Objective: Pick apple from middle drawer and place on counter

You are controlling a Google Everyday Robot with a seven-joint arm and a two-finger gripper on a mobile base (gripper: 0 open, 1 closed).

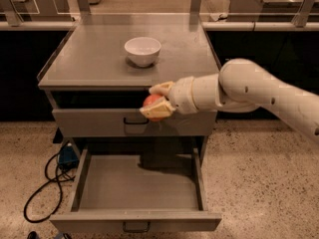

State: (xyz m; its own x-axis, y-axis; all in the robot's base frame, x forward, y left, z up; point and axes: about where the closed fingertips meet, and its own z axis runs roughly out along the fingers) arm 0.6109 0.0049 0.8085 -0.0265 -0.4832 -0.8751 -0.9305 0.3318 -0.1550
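One apple [154,102], red-orange, is pinched between the two tan fingers of the gripper [149,102]. It hangs in front of the closed upper drawer front [94,123], just below the counter [94,59] edge. The middle drawer [134,222] stands pulled open beneath. A white bowl [142,50] rests on the counter.

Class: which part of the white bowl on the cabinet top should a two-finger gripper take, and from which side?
Its rim, one finger inside and one outside, from above: the white bowl stands upright, mouth open, on the counter, and it is likely too wide to span whole. The gripper hangs just in front of the counter's front edge, shut on the apple.
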